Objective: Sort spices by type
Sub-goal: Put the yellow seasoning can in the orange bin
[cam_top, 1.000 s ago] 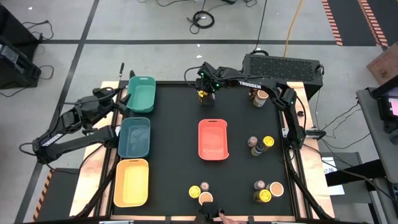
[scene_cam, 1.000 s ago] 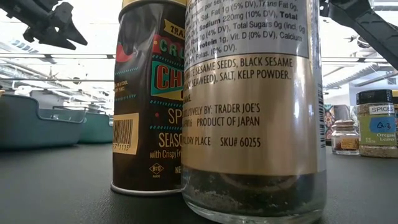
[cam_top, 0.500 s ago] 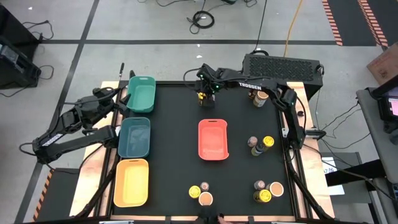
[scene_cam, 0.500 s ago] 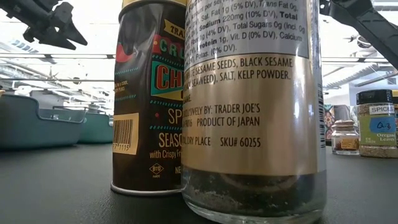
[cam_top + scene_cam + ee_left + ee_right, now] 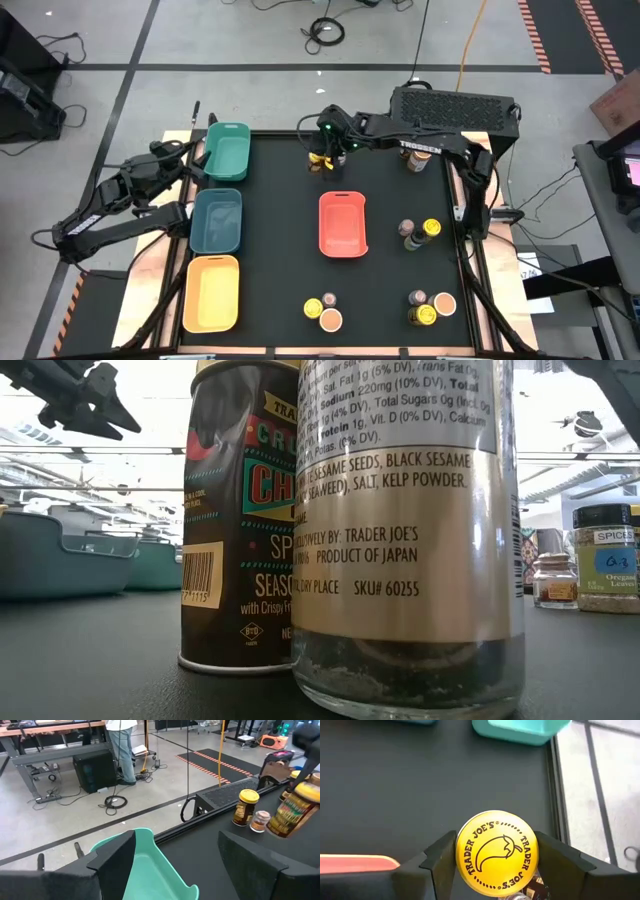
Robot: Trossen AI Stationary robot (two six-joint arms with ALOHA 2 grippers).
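My right gripper (image 5: 322, 152) is over the table's far middle, shut on a yellow-lidded spice jar (image 5: 497, 852), which also shows tilted in the left wrist view (image 5: 291, 811). Other jars stand in groups: two by the far edge (image 5: 415, 156), some at the right (image 5: 420, 232), and two clusters near the front edge (image 5: 322, 310) (image 5: 430, 305). My left gripper (image 5: 175, 865) waits open above the green tray (image 5: 227, 150) at the far left. In the low view, two jars (image 5: 240, 520) (image 5: 405, 530) fill the foreground. My right gripper pinches the jar between its two fingers (image 5: 440, 857) at the yellow lid (image 5: 497, 852), one finger on each side. It comes from above, pointing down at a slant. The jar hangs tilted below the fingers (image 5: 291, 811) and appears lifted off the table.
A teal tray (image 5: 216, 220) and a yellow tray (image 5: 211, 292) line the left side behind the green one. A coral tray (image 5: 342, 223) lies in the middle. Dark bare tabletop lies between the trays. A black box (image 5: 455, 105) sits beyond the far edge.
My right gripper has moved a little toward the table's left and near side, carrying the yellow-lidded jar with it, and its arm has swung out of most of the low view. A person's hand at the near edge has gone from view.
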